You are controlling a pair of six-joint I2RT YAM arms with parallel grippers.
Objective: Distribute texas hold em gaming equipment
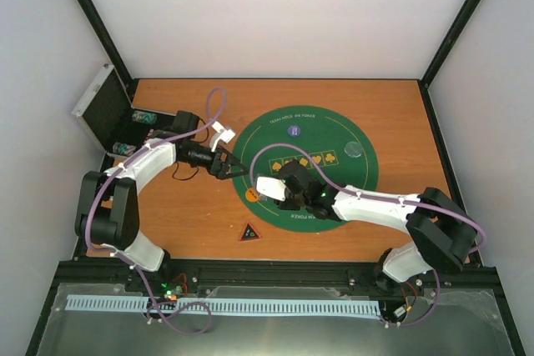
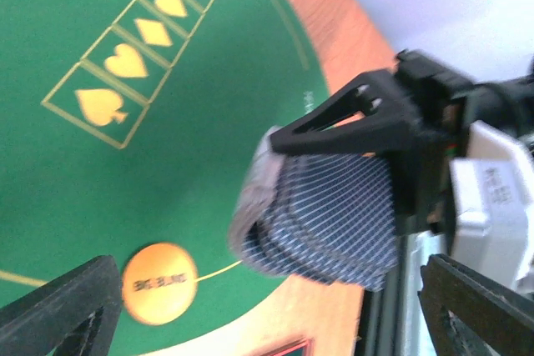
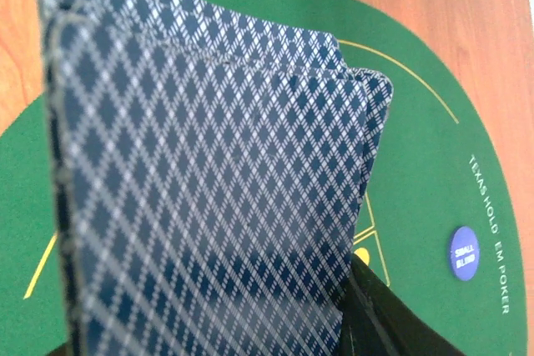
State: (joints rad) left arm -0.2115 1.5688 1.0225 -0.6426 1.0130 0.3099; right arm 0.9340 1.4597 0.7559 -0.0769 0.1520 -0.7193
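My right gripper (image 1: pixel 280 189) is shut on a fanned deck of playing cards (image 1: pixel 269 187) over the near left part of the green mat (image 1: pixel 350 185). The cards' blue patterned backs fill the right wrist view (image 3: pixel 209 189), with one black finger (image 3: pixel 380 318) beside them. My left gripper (image 1: pixel 224 165) is open and empty, just left of the deck; its wrist view shows the deck (image 2: pixel 325 223) between and beyond its fingers (image 2: pixel 62 310). An orange chip (image 1: pixel 252 195) (image 2: pixel 160 283) lies at the mat's edge. A purple-blue chip (image 1: pixel 294 131) (image 3: pixel 463 253) and a clear disc (image 1: pixel 354 150) lie further back. A dark red-edged triangle (image 1: pixel 249 232) lies on the wood.
An open silver case (image 1: pixel 100 106) stands at the far left with chip stacks (image 1: pixel 143 116) inside. The mat has a row of gold suit boxes (image 1: pixel 304 160) (image 2: pixel 133 60). Black frame posts stand at the table corners.
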